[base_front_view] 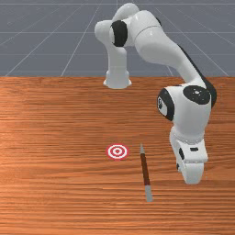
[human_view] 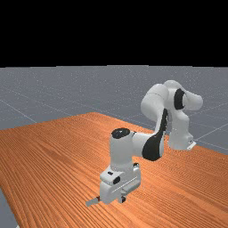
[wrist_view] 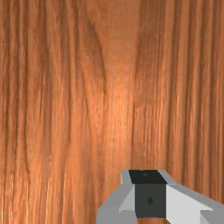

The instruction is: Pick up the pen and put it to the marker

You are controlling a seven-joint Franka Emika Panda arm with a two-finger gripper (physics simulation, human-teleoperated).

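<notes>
In the front view lies one pen; marker, at its ten o'clock; gripper, fingers together, at its three.

From where I stand, a broad table of orange-brown wood takes up the near part of the room, its darker streaks of grain running left to right in the front view. Past its straight far edge spreads a blue-grey floor, ruled with thin pale lines. In the far view the table's far corner juts toward the floor, and a bit of grey shows past the near left edge. Above the level horizon hangs a flat black backdrop. Light warms the wood.
</notes>
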